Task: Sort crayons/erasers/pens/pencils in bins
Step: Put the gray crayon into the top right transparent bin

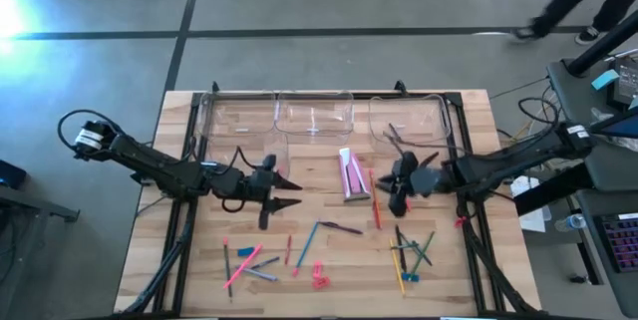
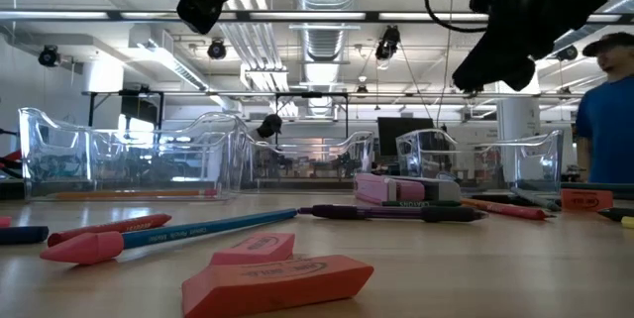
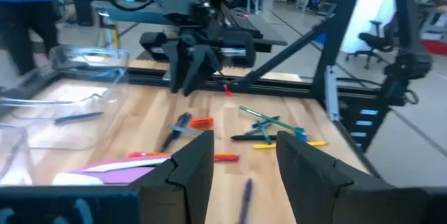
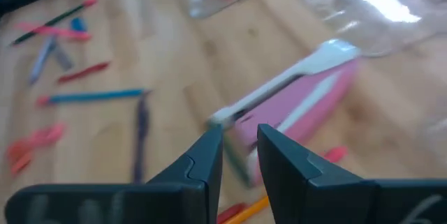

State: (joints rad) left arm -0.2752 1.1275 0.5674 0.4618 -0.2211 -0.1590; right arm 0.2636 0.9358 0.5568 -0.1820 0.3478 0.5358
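Pink erasers lie nearest the low camera on the table, among scattered pens and pencils. Left gripper hovers partly open above mid-table. Right gripper, fingers narrowly parted and empty, hangs beside a pink-and-white box, below the clear bins lining the far edge.
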